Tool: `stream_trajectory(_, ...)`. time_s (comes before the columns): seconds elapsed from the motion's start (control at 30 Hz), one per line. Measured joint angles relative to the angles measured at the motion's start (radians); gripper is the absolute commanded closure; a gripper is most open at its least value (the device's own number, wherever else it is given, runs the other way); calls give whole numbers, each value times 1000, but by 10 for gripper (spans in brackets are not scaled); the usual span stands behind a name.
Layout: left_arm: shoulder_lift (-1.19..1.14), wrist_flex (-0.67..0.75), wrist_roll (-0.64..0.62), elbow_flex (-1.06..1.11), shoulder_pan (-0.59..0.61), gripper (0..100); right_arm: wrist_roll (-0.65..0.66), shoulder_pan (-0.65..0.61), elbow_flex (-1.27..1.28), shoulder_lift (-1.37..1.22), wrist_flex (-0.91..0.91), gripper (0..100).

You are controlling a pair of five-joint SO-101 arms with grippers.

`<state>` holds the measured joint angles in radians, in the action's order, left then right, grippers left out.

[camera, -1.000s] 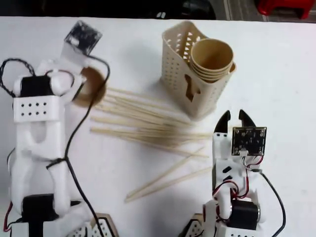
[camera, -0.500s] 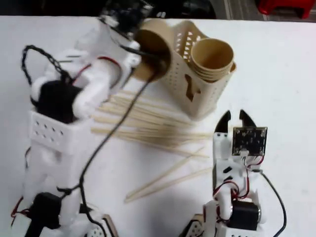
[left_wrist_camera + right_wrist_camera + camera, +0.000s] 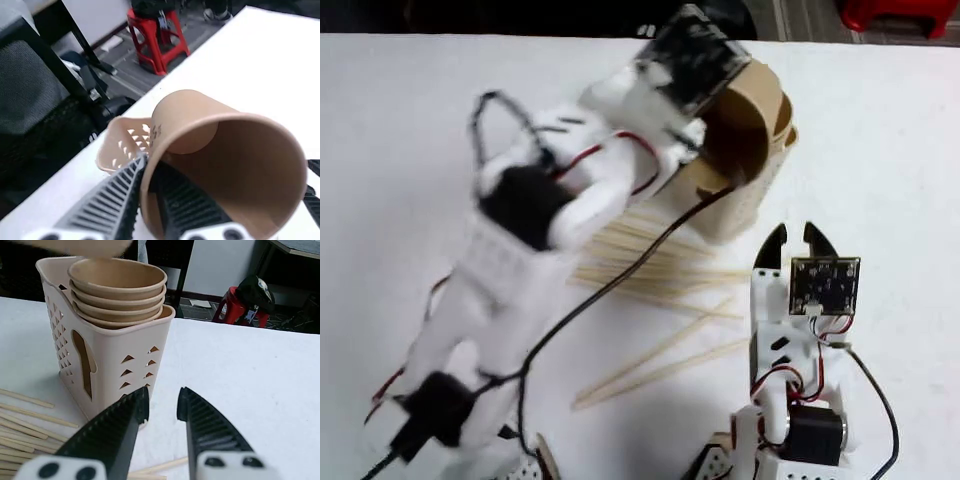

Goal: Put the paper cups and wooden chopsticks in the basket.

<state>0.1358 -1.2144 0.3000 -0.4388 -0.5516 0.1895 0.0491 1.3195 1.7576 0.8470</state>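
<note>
The left gripper point(image 3: 150, 172) is clamped on the rim of a paper cup point(image 3: 738, 128), one finger inside the wall and one outside. From above, the cup hangs at the upper middle of the frame, right over the basket point(image 3: 752, 208). It is tipped on its side, with its mouth facing back along the arm rather than up. The basket already holds a stack of cups point(image 3: 118, 286) nested one in another, and their rims stand a little above its wall.

The step in hand looks to be dropping this cup into that stack. To do it well, I'd say the wrist needs to roll until the cup's base points straight down. Then the base should be centred over the top cup's mouth before the arm lowers. If it goes down tilted, the base may catch the basket's edge or nudge the stack, and the light basket could tip or slide. The fingers should part only once the cup is seated, and then lift straight up so the inner finger does not drag the cup back out.

The right gripper point(image 3: 796, 243) sits in the lower right of the overhead frame, pointing at the basket and near it. Its fingers are a little apart and hold nothing. The chopsticks point(image 3: 660, 282) lie scattered on the table point(image 3: 410, 130) in the middle of the frame, between the arms, none of them in the basket yet.
</note>
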Motion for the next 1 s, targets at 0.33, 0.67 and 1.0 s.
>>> stream_trajectory(0.33,-115,110,0,2,0,775,0,0,0,0,0,893)
stream_trajectory(0.67,-224,382,-52,2,49,767,0,0,0,0,0,893)
stream_trajectory(1.0,-319,575,-75,2,137,797,0,0,0,0,0,893)
